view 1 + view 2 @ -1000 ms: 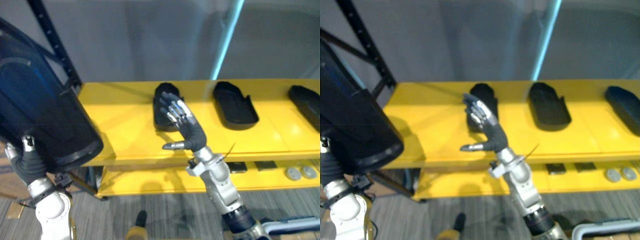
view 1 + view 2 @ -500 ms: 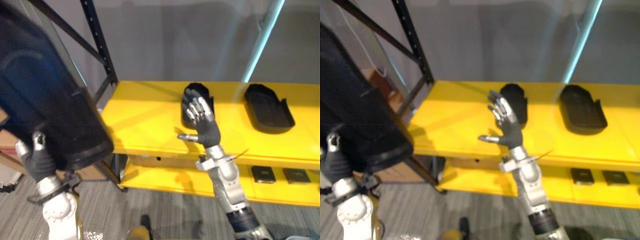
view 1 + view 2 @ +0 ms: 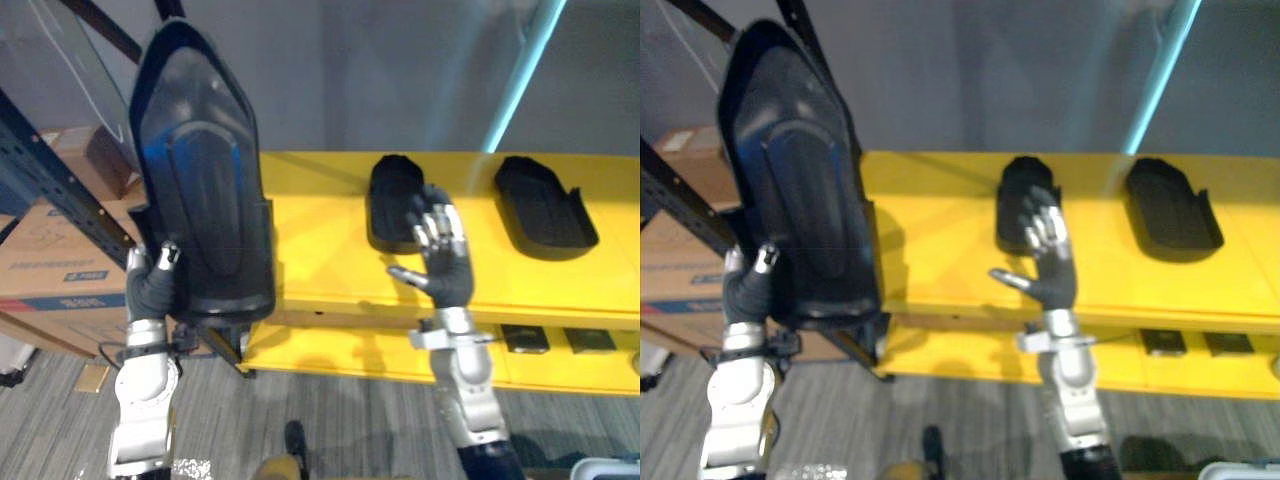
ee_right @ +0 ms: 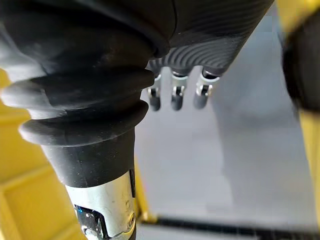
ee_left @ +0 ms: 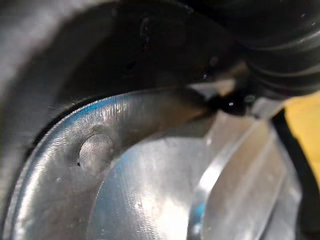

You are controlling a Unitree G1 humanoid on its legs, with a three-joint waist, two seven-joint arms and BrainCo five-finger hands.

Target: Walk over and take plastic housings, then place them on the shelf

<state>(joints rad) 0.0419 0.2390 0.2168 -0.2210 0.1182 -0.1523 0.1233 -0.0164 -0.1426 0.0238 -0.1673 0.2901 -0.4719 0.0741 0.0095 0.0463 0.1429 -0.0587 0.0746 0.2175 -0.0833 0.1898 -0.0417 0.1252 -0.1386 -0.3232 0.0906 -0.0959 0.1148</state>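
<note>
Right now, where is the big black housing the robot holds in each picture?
Left eye view: housing, upright at left, held by the left hand.
Right eye view: housing upright at left too.
Left wrist view: housing's shiny surface, very close.
Right wrist view: cannot tell.
Shared landmark: yellow shelf.

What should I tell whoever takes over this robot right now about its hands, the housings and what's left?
Left hand shut on a large black plastic housing, held upright before the left end of the yellow shelf.
Right hand open, fingers straight, raised before the shelf, empty.
Done: at least three black housings lie on the shelf.
Left: set the held housing on the shelf's bare left part.
</note>
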